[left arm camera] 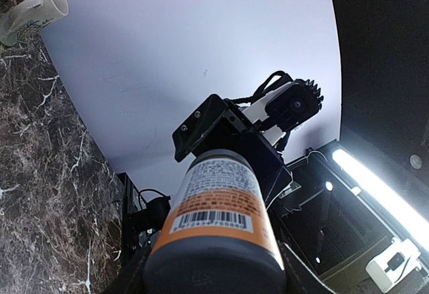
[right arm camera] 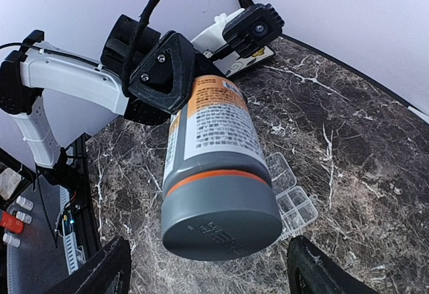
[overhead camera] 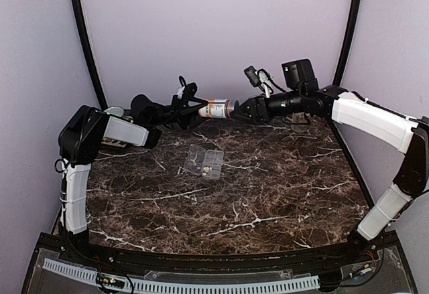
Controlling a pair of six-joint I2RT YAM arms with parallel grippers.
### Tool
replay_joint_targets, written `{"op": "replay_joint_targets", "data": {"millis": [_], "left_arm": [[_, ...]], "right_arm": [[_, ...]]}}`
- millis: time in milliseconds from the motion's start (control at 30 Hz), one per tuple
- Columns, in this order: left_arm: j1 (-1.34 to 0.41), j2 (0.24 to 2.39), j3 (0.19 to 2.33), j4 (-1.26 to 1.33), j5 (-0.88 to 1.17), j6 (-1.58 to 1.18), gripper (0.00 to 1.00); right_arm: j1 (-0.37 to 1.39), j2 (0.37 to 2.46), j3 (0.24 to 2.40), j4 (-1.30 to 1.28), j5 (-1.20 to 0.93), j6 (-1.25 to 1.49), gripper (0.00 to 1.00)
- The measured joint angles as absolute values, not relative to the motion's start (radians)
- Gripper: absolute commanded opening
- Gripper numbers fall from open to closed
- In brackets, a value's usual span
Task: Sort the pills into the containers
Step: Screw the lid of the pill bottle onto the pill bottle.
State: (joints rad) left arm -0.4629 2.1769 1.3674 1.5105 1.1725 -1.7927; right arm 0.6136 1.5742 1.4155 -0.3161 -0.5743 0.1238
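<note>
the dark marbled surface carries the clear organizer box near its middle, lid open, well apart from both arms, which are up above the far edge. the left end effector clamps the bottle near its base. the bottle's long axis lies level, with the grey cap pointing straight at the right end effector. that one stands wide, a finger on each side of the cap, seemingly not touching, and is the nearer to it. pale specks, likely pills, lie in the box.
</note>
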Motion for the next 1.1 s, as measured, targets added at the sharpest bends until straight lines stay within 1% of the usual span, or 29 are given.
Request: {"op": "replay_joint_targets", "data": {"millis": [233, 367, 467, 700, 933, 1000, 1100], "left_arm": [[-0.465, 2.183, 1.382, 1.519, 1.186, -1.803, 0.0], [-0.466, 2.183, 1.389, 1.525, 1.19, -1.807, 0.0], [-0.467, 2.183, 1.39, 1.525, 1.191, -1.81, 0.0], [-0.47, 2.183, 1.391, 1.525, 1.194, -1.811, 0.0], [-0.474, 2.183, 1.392, 1.525, 1.197, -1.811, 0.0], [-0.475, 2.183, 1.393, 1.525, 1.197, -1.81, 0.0], [-0.473, 2.183, 1.393, 1.521, 1.197, -1.803, 0.0]], "right_arm": [[0.616, 1.602, 1.45, -0.322, -0.572, 0.113, 0.78], [0.621, 1.621, 1.458, -0.326, -0.568, 0.109, 0.75], [0.625, 1.625, 1.46, -0.339, -0.566, 0.106, 0.71], [0.629, 1.626, 1.465, -0.343, -0.559, 0.105, 0.66], [0.635, 1.631, 1.505, -0.362, -0.553, 0.099, 0.54], [0.637, 1.636, 1.522, -0.381, -0.549, 0.099, 0.49], [0.64, 1.65, 1.547, -0.411, -0.546, 0.096, 0.47]]}}
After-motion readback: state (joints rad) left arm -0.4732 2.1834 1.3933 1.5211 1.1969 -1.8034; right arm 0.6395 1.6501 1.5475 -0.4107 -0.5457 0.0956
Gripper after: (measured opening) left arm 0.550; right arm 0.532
